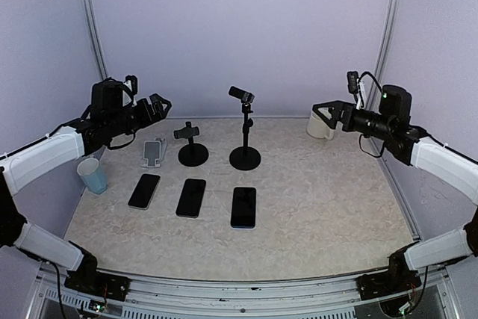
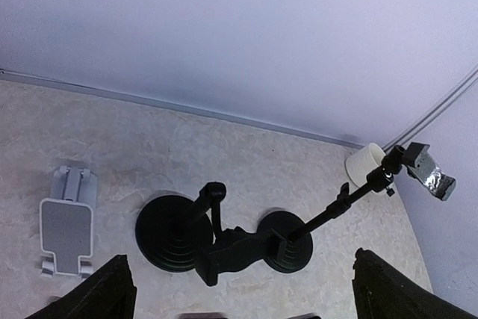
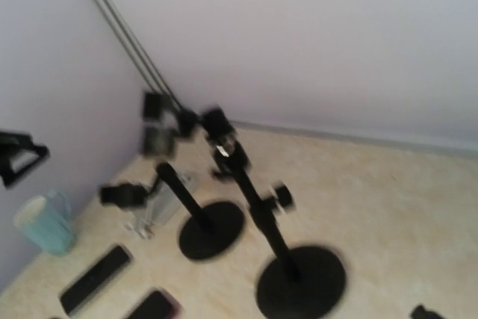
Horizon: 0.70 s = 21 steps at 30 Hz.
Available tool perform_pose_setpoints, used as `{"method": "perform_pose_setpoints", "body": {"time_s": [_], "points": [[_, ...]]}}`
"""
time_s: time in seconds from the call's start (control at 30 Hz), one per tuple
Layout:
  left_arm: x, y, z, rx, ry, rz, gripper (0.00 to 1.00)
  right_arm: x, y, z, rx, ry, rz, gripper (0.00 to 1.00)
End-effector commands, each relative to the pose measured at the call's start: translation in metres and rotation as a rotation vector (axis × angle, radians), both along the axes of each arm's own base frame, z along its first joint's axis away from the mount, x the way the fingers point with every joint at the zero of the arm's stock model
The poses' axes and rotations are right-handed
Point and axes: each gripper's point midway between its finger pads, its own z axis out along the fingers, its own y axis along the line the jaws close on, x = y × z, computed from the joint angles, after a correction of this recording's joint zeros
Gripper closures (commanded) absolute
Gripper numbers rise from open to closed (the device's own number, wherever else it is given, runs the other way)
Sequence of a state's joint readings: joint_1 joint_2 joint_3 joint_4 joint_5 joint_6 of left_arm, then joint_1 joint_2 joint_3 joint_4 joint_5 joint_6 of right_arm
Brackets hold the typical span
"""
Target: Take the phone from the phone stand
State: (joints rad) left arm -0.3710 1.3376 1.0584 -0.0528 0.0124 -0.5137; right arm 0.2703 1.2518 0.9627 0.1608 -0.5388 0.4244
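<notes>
From above: three dark phones lying flat on the table (image 1: 336,207) in a near row, namely left phone (image 1: 144,190), middle phone (image 1: 191,197) and right phone (image 1: 243,207), each apart from its neighbours and from every stand. Farther back, a pale folding stand (image 1: 154,152) on the left, a short black stand (image 1: 193,155) in the middle and a tall black stand (image 1: 245,158) on the right, none of them carrying a phone. Blue cup (image 1: 92,175) at the left edge, white cup (image 1: 321,125) at the far right.

Left tool (image 1: 158,104) raised over the far left of the table, spread wide, pinching nothing. Right tool (image 1: 326,112) raised at the far right just beside the white cup, likewise spread wide and empty.

Left wrist view: dark fingers (image 2: 101,296) at both lower corners, far apart. Between them the pale folding stand, the short black stand's clamp lying across the view of the tall one's base, and the tall stand's arm reaching right toward the white cup. Phones only as slivers at the bottom edge there.

Right wrist view: blurred. Both black stands, the blue cup and two phones at lower left recognisable, own fingers not clearly shown.
</notes>
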Motion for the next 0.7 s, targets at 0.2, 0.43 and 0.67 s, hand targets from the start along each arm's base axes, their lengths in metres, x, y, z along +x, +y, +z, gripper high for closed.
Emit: {"method": "perform_pose_setpoints", "body": {"time_s": [0.2,0.43,0.67], "points": [[-0.005,0.023,-0.030,0.033,0.048,0.024,0.01,-0.027,-0.032,-0.081,-0.039,0.104,-0.092,0.00],[-0.015,0.026,-0.050,0.027,0.071,0.024,0.01,-0.038,-0.039,-0.112,-0.048,0.136,-0.122,0.00],[-0.015,0.028,-0.050,0.044,0.067,0.034,0.01,-0.037,-0.038,-0.120,-0.038,0.145,-0.113,0.00]]}}
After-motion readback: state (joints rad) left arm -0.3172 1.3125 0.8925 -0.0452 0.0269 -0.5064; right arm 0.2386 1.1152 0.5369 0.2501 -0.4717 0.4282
